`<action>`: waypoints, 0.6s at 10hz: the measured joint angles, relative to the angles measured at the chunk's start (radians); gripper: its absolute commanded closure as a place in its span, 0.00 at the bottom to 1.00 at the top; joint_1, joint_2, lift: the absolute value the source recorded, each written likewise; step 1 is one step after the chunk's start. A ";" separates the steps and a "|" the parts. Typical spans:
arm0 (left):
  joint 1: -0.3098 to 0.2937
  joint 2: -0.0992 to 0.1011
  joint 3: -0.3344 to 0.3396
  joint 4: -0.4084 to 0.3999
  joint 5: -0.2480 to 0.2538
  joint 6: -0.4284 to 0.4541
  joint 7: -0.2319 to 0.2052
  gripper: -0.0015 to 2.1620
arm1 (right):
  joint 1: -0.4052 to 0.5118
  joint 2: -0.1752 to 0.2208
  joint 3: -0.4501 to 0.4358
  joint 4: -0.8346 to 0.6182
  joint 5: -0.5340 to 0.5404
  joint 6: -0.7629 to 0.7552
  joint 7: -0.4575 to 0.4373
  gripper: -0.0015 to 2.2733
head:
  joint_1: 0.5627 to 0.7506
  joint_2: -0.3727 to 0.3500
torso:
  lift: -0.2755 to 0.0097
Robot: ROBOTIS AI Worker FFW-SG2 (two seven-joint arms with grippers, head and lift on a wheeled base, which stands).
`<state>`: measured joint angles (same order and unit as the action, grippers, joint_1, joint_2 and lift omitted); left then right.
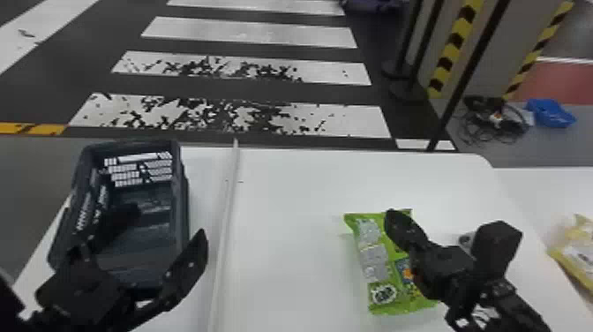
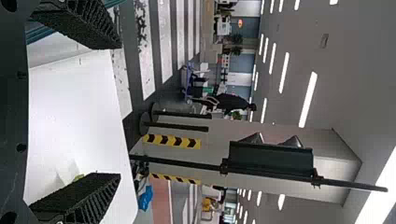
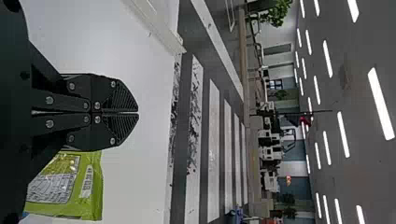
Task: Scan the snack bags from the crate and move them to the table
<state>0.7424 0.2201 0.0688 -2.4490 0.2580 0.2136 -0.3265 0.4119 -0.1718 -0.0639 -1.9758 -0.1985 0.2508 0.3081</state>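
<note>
Dark crate [image 1: 182, 207], contents unclear, left pincer [image 1: 167, 223] released, right pincer [image 1: 392, 217] clenched near green bag [image 1: 374, 260]

a dark floor [image 1: 176, 86] carries broad white stripes [image 1: 260, 34], the nearer ones badly scuffed. yellow-and-black bands [image 1: 452, 48] edge a grey wall [image 1: 503, 48], near black posts [image 1: 404, 37] on round bases. beyond tangled cables [image 1: 494, 119] lies a red floor patch [image 1: 560, 81]. bright light strips [image 2: 308, 99] line the grey ceiling [image 2: 355, 46].
</note>
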 measured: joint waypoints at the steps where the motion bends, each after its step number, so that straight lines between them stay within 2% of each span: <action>1: 0.004 0.002 0.002 -0.007 0.000 0.001 0.001 0.00 | -0.021 0.000 0.008 0.062 0.016 -0.071 0.000 0.98 | 0.70 0.41 | 0.63; 4: 0.014 -0.006 0.016 0.014 0.001 -0.020 0.033 0.00 | -0.075 -0.004 0.008 0.225 0.031 -0.211 0.001 0.98 | 0.70 0.41 | 0.63; 6: 0.015 -0.014 0.017 0.065 0.003 -0.116 0.092 0.00 | -0.078 -0.004 0.004 0.248 0.023 -0.237 0.000 0.98 | 0.70 0.43 | 0.63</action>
<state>0.7578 0.2058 0.0861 -2.3837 0.2607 0.0979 -0.2341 0.3335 -0.1763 -0.0601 -1.7280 -0.1751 0.0134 0.3082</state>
